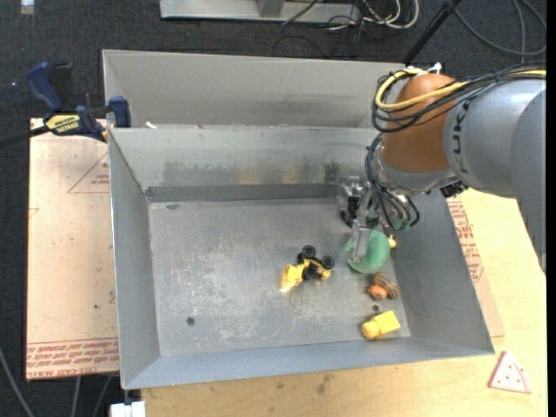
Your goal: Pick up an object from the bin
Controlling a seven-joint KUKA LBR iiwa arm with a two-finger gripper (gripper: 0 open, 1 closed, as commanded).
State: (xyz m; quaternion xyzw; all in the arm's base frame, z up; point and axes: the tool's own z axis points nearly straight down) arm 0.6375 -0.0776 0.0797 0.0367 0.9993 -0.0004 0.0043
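You have a yellow-and-black toy (pixel 306 270) lying about the middle, a small brown piece (pixel 382 289) off to its right, and a yellow block (pixel 380 324) on that piece's near side.

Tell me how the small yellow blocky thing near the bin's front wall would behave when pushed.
The small yellow blocky thing looks flat-sided, so it would probably slide, not roll. It seems compact, so likely stiff and light. Lying close to the grey metal bin's front wall, it may jam there.
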